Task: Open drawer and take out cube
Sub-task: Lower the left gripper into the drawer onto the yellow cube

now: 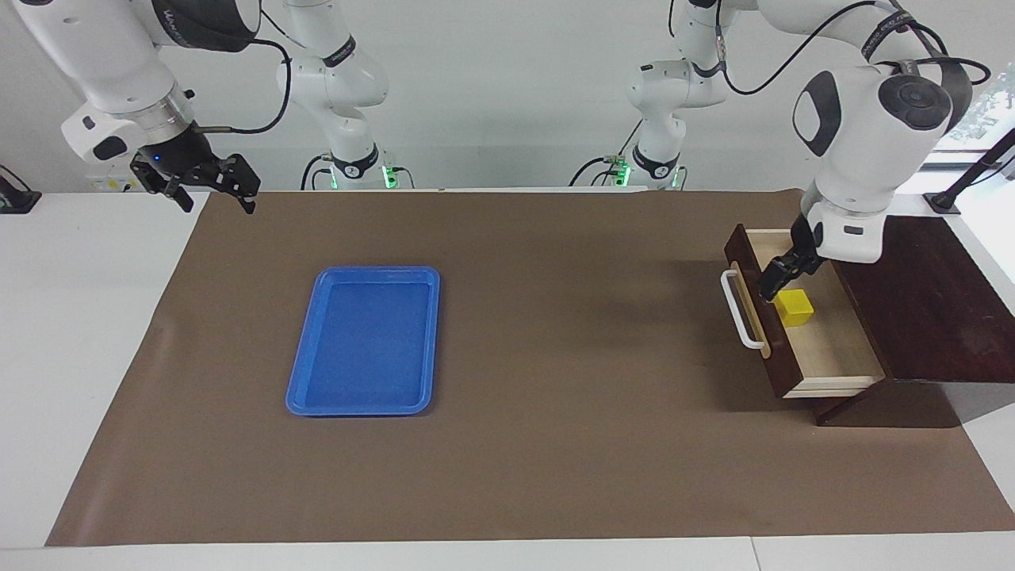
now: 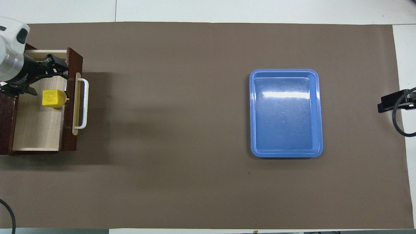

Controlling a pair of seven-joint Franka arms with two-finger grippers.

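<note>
The drawer [image 1: 840,353] of the dark brown wooden box [image 1: 928,309] stands pulled out at the left arm's end of the table, its white bar handle [image 1: 737,313] toward the table's middle. The yellow cube [image 1: 794,308] sits on the pale wood floor inside it, close to the drawer's front. My left gripper [image 1: 785,277] is open and hangs high over the drawer, above the cube, not holding it. In the overhead view the drawer [image 2: 37,130], cube [image 2: 53,98] and left gripper [image 2: 45,78] show the same. My right gripper [image 1: 210,186] is open and empty, waiting raised over the mat's edge.
An empty blue plastic tray [image 1: 365,341] lies on the brown mat toward the right arm's end of the table; it also shows in the overhead view [image 2: 286,113]. Bare brown mat [image 1: 579,333] lies between the tray and the drawer.
</note>
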